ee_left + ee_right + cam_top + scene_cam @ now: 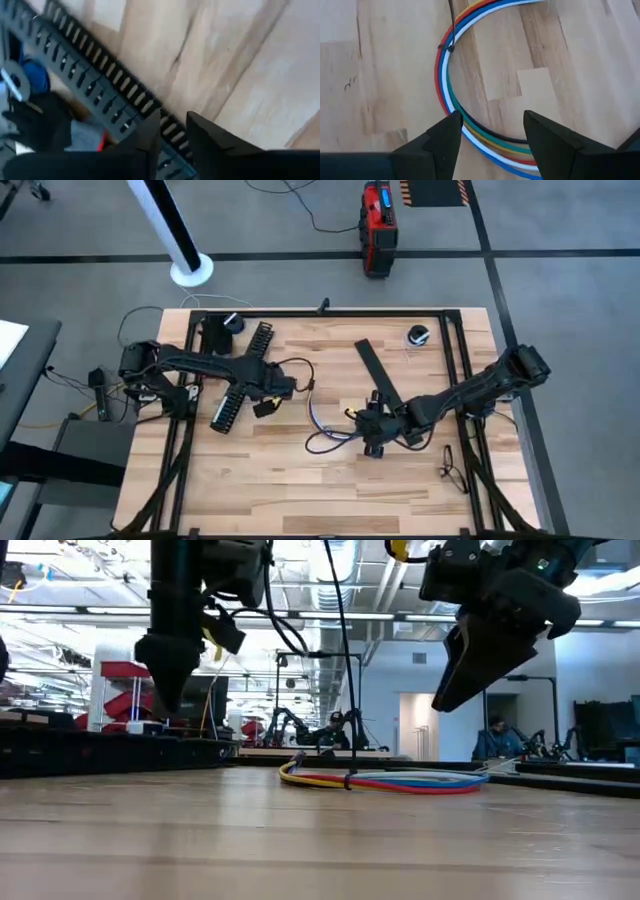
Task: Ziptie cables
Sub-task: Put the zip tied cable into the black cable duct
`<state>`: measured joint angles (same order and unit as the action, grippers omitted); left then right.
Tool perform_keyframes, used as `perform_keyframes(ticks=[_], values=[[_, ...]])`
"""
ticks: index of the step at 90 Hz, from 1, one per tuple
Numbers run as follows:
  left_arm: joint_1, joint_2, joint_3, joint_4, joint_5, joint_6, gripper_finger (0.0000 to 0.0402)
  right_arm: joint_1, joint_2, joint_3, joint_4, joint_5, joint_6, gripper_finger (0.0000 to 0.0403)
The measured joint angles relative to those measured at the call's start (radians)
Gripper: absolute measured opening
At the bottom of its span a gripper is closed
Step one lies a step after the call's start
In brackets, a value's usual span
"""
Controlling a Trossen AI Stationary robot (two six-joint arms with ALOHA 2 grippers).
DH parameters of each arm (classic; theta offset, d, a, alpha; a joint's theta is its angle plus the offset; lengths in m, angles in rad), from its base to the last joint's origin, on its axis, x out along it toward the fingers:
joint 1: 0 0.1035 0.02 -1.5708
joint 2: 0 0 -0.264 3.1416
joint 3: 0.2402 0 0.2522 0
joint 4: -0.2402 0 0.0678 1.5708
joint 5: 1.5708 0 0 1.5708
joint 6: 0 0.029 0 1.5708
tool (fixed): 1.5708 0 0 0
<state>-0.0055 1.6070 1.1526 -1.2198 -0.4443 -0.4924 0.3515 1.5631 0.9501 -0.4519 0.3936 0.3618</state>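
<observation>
While the cables (451, 90) lie curved on the wooden table (400, 490), tied by one black ziptie (450, 48), my right gripper (490, 131) hovers spread above them; my left gripper (172, 131), slightly parted, hangs over the slotted channel (100, 82). Behind, a workshop with seated people (335, 730).

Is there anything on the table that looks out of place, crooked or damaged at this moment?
Nothing looks damaged or spilled. The cables lie in a curved loop on the wood, already bound by one thin black tie. The slotted black channel lies diagonally under the left gripper. The right gripper hangs open above the cables.
</observation>
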Motion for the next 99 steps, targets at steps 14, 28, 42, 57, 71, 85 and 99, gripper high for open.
perform_keyframes(ticks=[14, 28, 42, 57, 71, 85, 99], values=[[-0.022, -0.001, -0.006, 0.001, -0.074, -0.166, 0.0117, 0.000, 0.000, 0.000, 0.004, 0.000, -0.024, 0.0209], [-0.040, -0.001, -0.039, -0.004, -0.075, -0.240, 0.0118, 0.000, 0.000, 0.000, 0.004, 0.000, -0.039, 0.0209], [-0.055, -0.001, -0.042, -0.035, -0.077, -0.286, 0.0119, -0.001, 0.000, 0.000, 0.007, 0.000, -0.070, 0.0209], [-0.065, 0.043, -0.042, -0.100, -0.077, -0.299, 0.0117, -0.002, 0.000, 0.000, 0.012, 0.000, -0.095, 0.0209], [-0.072, 0.159, -0.038, -0.201, -0.074, -0.355, 0.0116, -0.006, 0.000, 0.000, 0.012, -0.001, -0.107, 0.0209], [-0.087, 0.260, -0.036, -0.235, -0.074, -0.404, 0.0116, -0.008, 0.000, 0.000, 0.013, 0.000, -0.119, 0.0209], [-0.095, 0.325, -0.035, -0.248, -0.076, -0.417, 0.0116, -0.007, 0.000, 0.000, 0.014, -0.001, -0.128, 0.0209]])
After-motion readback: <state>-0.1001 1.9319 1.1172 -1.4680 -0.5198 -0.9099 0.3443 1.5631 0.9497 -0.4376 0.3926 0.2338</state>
